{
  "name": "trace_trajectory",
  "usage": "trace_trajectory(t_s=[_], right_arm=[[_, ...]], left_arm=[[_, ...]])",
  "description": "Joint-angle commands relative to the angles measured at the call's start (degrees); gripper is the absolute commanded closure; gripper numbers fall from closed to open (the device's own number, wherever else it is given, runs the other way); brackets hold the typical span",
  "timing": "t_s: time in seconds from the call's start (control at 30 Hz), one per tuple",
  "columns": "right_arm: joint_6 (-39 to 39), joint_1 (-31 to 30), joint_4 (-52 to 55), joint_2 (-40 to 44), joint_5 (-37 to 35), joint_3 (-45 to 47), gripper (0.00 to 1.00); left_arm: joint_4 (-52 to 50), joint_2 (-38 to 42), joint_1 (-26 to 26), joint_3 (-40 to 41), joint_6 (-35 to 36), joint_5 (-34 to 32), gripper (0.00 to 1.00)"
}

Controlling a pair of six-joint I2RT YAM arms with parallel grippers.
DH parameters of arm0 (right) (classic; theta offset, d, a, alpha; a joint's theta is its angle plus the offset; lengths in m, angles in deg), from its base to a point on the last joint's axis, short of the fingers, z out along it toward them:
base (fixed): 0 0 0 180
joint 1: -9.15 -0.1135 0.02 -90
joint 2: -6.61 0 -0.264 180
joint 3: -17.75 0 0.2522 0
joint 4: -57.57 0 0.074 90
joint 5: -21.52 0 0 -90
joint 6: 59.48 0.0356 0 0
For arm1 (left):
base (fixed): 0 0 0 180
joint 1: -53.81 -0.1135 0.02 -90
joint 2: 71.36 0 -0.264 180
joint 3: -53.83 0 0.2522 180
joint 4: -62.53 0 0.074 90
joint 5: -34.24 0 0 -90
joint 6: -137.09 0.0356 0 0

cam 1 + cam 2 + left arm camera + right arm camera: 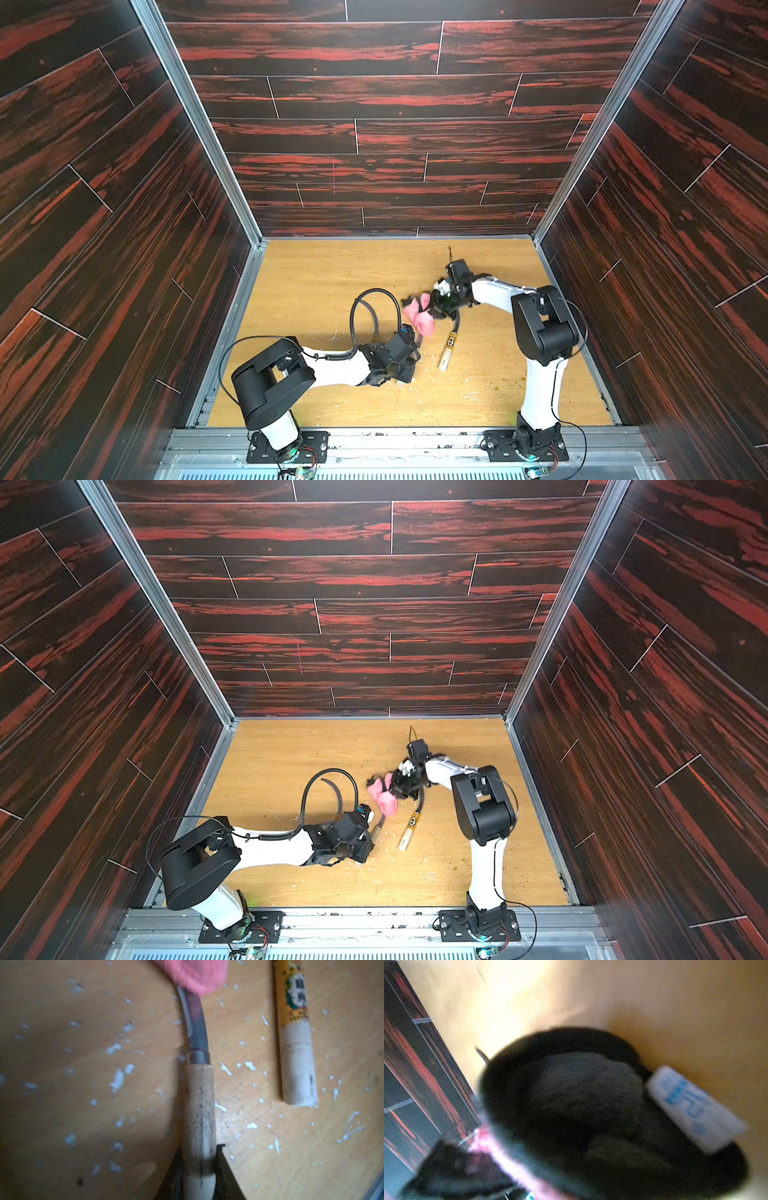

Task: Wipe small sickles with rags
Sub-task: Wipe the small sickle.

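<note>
While pink rag (193,974) hides tip of sickle (199,1095) | left pincer (199,1169) clamps its handle | right pincer (431,306) pinches rag, blurred

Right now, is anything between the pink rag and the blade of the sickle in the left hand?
Nothing visible. The rag, gripped by the right hand, covers the far end of the blade; the left hand grips the handle. Another sickle lies apart.

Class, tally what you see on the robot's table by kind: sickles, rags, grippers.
Sickles: 2 clearly seen (held sickle, labelled sickle)
Rags: 1 (pink rag)
Grippers: 2 (left gripper, right gripper)
Total: 5
Dark crescent beside the cable: blade or shadow, uncounted.
</note>
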Motion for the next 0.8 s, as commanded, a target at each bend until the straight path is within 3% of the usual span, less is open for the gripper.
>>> trace_trajectory(t_s=[0.0,0.17,0.3,0.77], right_arm=[[-3.34,2.59,0.3,-5.6,-3.4,-6.74,1.0],[-4.63,4.58,1.66,-9.63,-0.78,-14.05,1.0],[-5.95,4.78,1.41,-6.88,1.71,-14.26,1.0],[-7.95,4.76,0.47,14.46,2.29,4.46,1.0]], left_arm=[[-3.34,-0.3,0.76,1.95,0.51,1.83,1.0],[-3.77,-0.19,0.72,1.93,0.35,1.25,1.0],[-5.38,-0.29,0.75,1.35,-0.45,-0.56,1.0],[-7.21,2.67,0.57,-1.86,-6.74,-10.35,1.0]])
